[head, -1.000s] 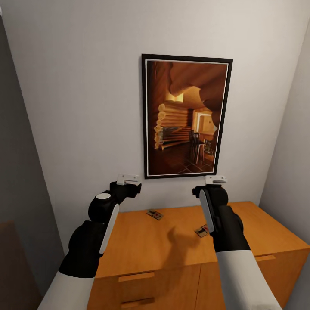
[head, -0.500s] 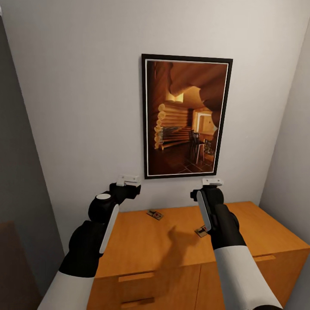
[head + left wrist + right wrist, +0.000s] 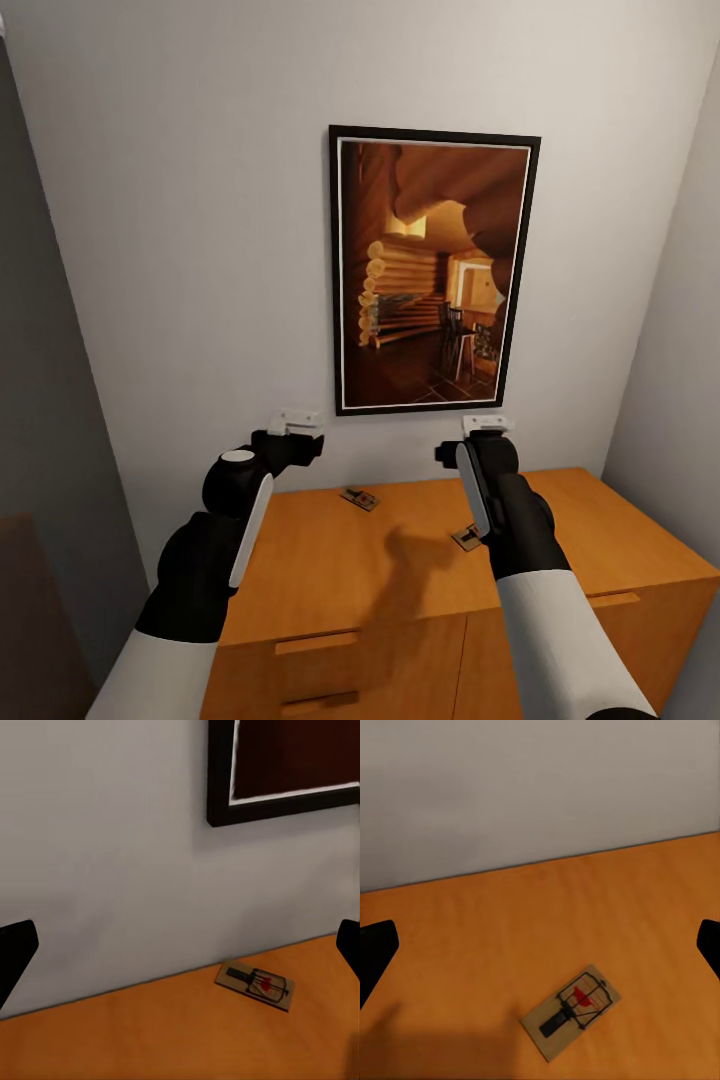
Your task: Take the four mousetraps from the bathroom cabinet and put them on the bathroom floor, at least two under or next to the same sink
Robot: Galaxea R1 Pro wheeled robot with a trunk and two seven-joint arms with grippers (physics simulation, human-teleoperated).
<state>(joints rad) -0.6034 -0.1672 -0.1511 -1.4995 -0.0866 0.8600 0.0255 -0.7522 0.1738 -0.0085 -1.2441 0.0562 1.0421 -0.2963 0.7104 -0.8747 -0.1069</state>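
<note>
The right pincer [image 3: 487,424], a black two-fingered grasper with black tips on a black-and-white arm, hovers above the orange-brown wooden cabinet [image 3: 330,570] with its fingers spread wide apart and nothing between them; in the right wrist view the two dark fingers sit at opposite edges. From it, the nearer mousetrap [image 3: 572,1010], a small flat tan-and-dark rectangular board with a black wire bar and a red patch, lies below and a little toward 5 o'clock in the wrist view, flat on the cabinet's smooth top. Its long axis runs on a diagonal, roughly from 8 o'clock to 2 o'clock there. In the head view this trap [image 3: 466,538] is partly hidden by the right forearm.

The left pincer [image 3: 296,420], also spread apart and empty, hangs over the cabinet's left rear part. A second mousetrap [image 3: 254,984] of the same kind lies close to the white wall [image 3: 190,250], toward 4 o'clock in the left wrist view, its long axis tilted from 10 to 4 o'clock. In the head view it rests [image 3: 359,497] between the two arms, below the black-framed picture of a log interior [image 3: 433,268].

Judging from this, each arm has its own trap; the right one looks nearer to its target and would probably need to rotate its wrist so the fingers close across the board's short sides.
</note>
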